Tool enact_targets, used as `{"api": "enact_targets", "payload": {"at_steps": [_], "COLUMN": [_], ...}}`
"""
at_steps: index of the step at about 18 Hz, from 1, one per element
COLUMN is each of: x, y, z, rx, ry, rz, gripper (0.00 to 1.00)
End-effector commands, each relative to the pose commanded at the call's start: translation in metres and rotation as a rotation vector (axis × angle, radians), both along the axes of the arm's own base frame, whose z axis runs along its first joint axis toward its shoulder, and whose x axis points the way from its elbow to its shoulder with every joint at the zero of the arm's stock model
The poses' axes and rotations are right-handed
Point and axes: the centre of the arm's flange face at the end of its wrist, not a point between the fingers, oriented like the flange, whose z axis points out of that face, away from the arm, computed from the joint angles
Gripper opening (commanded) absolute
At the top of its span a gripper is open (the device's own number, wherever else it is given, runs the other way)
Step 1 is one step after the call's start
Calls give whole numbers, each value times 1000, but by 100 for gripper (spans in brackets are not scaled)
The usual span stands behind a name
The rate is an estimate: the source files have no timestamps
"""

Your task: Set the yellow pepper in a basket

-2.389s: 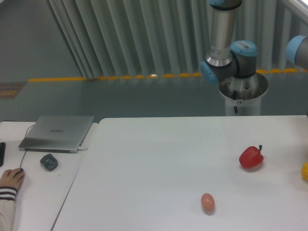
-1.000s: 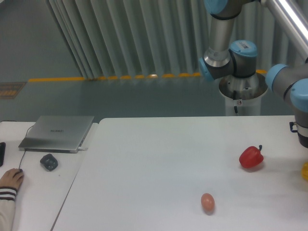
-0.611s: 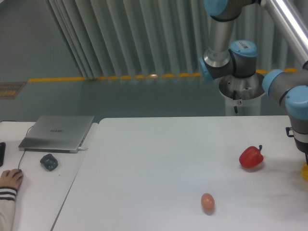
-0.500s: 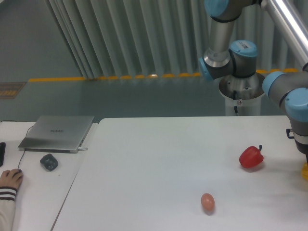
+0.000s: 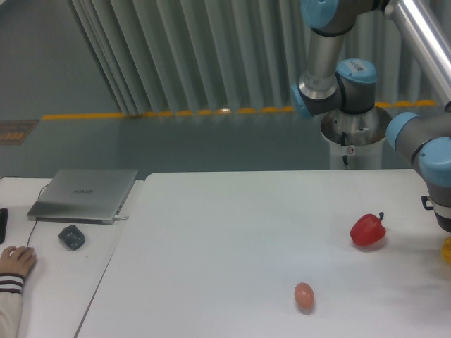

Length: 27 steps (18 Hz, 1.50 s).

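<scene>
Yellow pepper [image 5: 447, 249], bright sliver at frame edge, mostly cropped

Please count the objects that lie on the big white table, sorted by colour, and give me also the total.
Red: 1, the glossy red bell pepper with a dark stem
Yellow: 1, the bright yellow pepper, cut off by the right edge of the picture
Tan-pink: 1, the small egg
Total: 3
</scene>
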Motion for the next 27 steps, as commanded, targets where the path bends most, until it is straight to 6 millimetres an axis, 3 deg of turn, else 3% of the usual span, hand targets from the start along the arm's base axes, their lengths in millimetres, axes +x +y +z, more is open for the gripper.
{"api": "enact_targets", "payload": {"at_steps": [10, 12, 13, 15, 17, 20, 24, 27], "x": [-5, -7, -7, -8, -8, 6, 44, 58], "y": [1, 2, 2, 2, 2, 9, 28, 30], "z": [-9, -13, -12, -11, -9, 7, 46, 72], "rx": [-24, -27, -27, -27, -23, -6, 43, 76], "ry": [8, 6, 7, 10, 15, 32, 84, 114], "rz": [3, 3, 1, 3, 3, -7, -24, -14], "gripper": [100, 91, 76, 63, 60, 60, 60, 60]}}
